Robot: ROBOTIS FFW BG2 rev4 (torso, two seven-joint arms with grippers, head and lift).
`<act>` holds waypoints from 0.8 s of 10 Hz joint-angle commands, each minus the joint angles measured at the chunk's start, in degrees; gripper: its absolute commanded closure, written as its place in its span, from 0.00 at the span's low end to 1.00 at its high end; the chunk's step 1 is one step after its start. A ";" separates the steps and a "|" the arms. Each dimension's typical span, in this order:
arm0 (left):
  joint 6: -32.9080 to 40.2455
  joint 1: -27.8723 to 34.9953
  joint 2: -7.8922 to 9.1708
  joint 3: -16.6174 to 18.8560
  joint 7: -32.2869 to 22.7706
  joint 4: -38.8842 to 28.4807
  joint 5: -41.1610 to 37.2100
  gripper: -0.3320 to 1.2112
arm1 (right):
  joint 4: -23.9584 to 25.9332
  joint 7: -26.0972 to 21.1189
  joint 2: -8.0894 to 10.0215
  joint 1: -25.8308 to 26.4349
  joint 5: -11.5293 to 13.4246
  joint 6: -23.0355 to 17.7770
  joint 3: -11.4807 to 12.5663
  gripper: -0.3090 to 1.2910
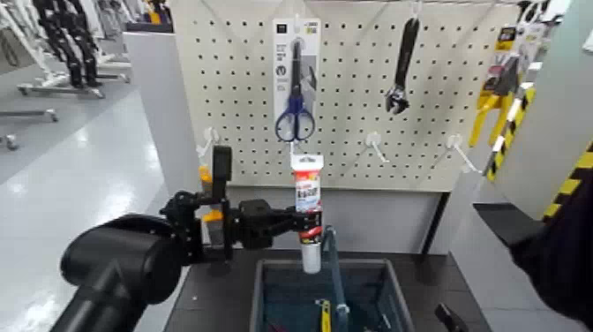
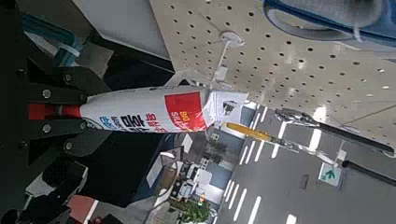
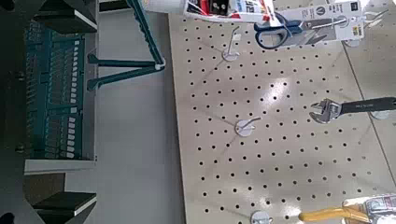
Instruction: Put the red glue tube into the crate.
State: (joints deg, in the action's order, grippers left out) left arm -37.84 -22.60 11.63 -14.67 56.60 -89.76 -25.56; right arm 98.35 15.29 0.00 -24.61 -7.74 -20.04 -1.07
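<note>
The red glue tube (image 1: 307,207) is red and white and stands upright in front of the pegboard, its white nozzle end pointing down over the crate's rear edge. My left gripper (image 1: 303,222) is shut on its lower part, reaching in from the left. The left wrist view shows the tube (image 2: 149,112) clamped between the fingers (image 2: 58,93). The grey-blue crate (image 1: 263,291) sits on the dark table below, its arched handle (image 1: 334,265) upright. My right gripper (image 3: 89,110) is open and empty, held off to the right of the crate (image 3: 56,93). The tube (image 3: 224,7) also shows there.
Blue-handled scissors on a white card (image 1: 296,79) hang on the pegboard right above the tube. A black wrench (image 1: 401,66) and yellow pliers (image 1: 494,97) hang farther right, with empty white hooks (image 1: 375,146) between. A yellow tool (image 1: 324,313) lies in the crate.
</note>
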 commanded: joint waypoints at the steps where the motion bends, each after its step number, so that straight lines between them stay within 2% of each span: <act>1: 0.92 0.80 -0.21 -0.18 1.23 2.66 0.86 0.99 | 0.17 0.00 -0.35 0.09 0.00 0.00 -0.07 0.22; 2: 1.28 1.06 -0.21 -0.44 1.58 3.54 1.21 0.99 | 0.17 0.00 -0.35 0.09 0.00 0.00 -0.07 0.22; 4: 6.81 1.24 -0.29 -1.41 3.34 8.20 1.21 0.99 | 0.17 0.00 -0.35 0.09 0.00 0.00 -0.16 0.22; 8: 10.50 0.27 -0.29 -5.72 5.45 16.11 1.12 0.99 | -0.09 0.00 -0.09 0.35 -0.08 0.00 -0.25 0.22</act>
State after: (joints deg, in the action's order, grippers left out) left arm -27.49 -22.22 11.30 -19.82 61.99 -74.63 -24.39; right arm 98.27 15.31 0.00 -24.27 -7.81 -20.04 -1.32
